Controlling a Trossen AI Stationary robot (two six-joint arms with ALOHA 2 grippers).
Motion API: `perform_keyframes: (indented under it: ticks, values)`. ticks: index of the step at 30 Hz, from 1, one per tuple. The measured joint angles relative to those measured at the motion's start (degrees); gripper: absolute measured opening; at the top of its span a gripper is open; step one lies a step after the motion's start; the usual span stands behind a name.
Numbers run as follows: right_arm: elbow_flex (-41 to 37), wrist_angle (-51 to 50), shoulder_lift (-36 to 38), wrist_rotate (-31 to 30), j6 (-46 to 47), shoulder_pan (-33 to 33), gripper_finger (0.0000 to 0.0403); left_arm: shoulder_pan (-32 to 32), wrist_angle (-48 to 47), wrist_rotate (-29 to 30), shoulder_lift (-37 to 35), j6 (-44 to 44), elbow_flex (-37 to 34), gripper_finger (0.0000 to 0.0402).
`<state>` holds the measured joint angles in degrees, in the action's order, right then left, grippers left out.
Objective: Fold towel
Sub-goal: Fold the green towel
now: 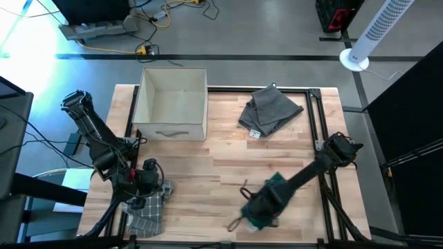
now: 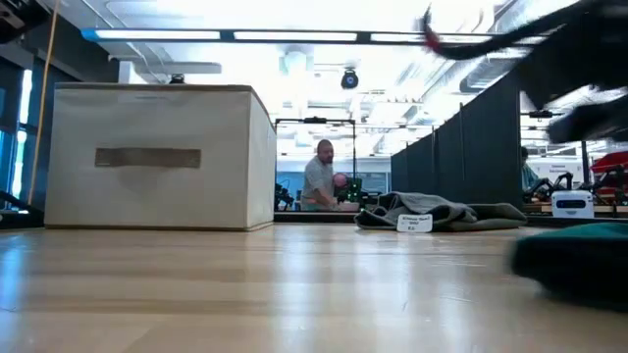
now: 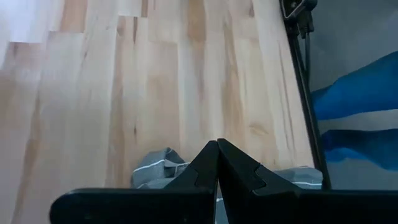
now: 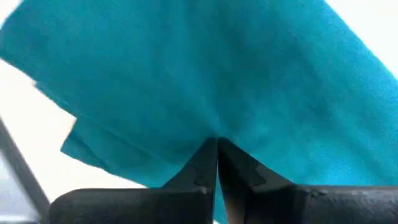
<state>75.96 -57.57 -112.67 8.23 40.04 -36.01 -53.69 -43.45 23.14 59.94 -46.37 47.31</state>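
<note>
The right gripper (image 4: 217,144) is down at the front of the table, its fingers pressed together on a fold of the teal towel (image 4: 205,74) — the right wrist view shows the two dark tips meeting with cloth caught between them and teal filling nearly everything beyond. From above, that towel (image 1: 266,202) is only a small dark-green bunch under the arm, near the front edge and right of centre, so the pinch itself cannot be read there. The low view gives just a blurred teal mound (image 2: 574,253) at its right side. The left gripper (image 3: 217,148) sits at the front left corner, fingers closed tip to tip above a grey checked cloth (image 3: 160,173); whether any of it is caught between them cannot be told. The overhead view shows this cloth (image 1: 147,211) lying rumpled by the table's (image 1: 208,152) edge. A beige box (image 1: 172,102) stands at the back left, a grey towel (image 1: 270,111) lies crumpled to its right, and only the low view shows a person (image 2: 319,176) far behind the table
</note>
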Motion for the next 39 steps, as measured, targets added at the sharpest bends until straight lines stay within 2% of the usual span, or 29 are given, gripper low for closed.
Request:
perform_keyframes:
  ticks: [4,7,11,16,20,23,26,30,39]
  values:
    - [-0.1,-10.0,2.7,-2.1,2.7,-2.4,0.0,0.1,-0.5,0.6,0.0,0.0,0.0,0.0]
    - [-0.1,-4.2,8.0,-2.6,10.0,-2.6,0.0,0.1,-0.2,0.6,0.0,0.0,0.0,0.0]
    - [0.1,8.8,15.4,-9.1,23.5,-3.0,0.0,0.1,0.1,0.6,0.0,0.0,0.0,0.0]
    - [0.0,7.3,17.0,-16.2,45.0,-5.1,0.0,0.1,0.2,2.2,0.0,0.0,0.0,0.0]
    - [0.0,3.1,15.5,-16.0,66.4,-6.3,0.0,0.1,0.2,2.5,0.0,0.0,0.0,0.0]
    - [0.0,3.0,14.4,-13.7,74.4,-6.2,0.0007,0.1,0.2,2.6,0.0,0.4,0.0,0.0]
    - [0.0,1.2,13.8,-9.5,81.8,-4.9,0.0035,0.1,0.2,2.7,0.0,1.6,0.0,0.0]
    - [0.0,-3.8,12.7,-1.6,91.5,-2.3,0.0098,0.1,0.2,3.0,0.0,2.5,0.0,0.0]
    - [0.0,-6.1,7.6,-4.0,93.0,2.4,0.0245,0.1,0.2,4.9,0.0,3.1,0.0,0.0]
